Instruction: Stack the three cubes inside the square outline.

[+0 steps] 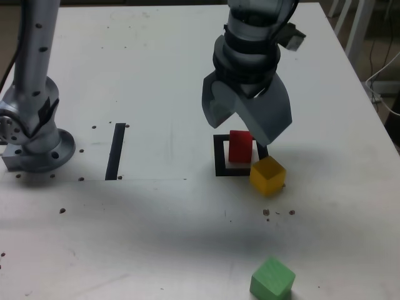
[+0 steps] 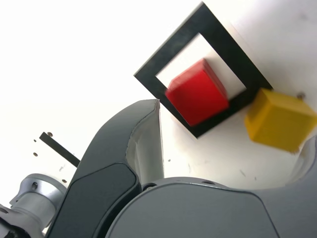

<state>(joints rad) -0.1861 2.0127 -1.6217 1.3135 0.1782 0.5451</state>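
Gripper (image 2: 237,124) spread wide, holding nothing, red cube (image 1: 240,147) within square outline (image 1: 220,156), yellow cube (image 1: 267,176) beside it, green cube (image 1: 272,279) apart

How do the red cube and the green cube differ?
The red cube is bright red, while the green cube is pale green. The red one stands inside the black square outline; the green one lies outside it, nearer the bottom of the exterior view. Both are small, plain, single-coloured blocks.
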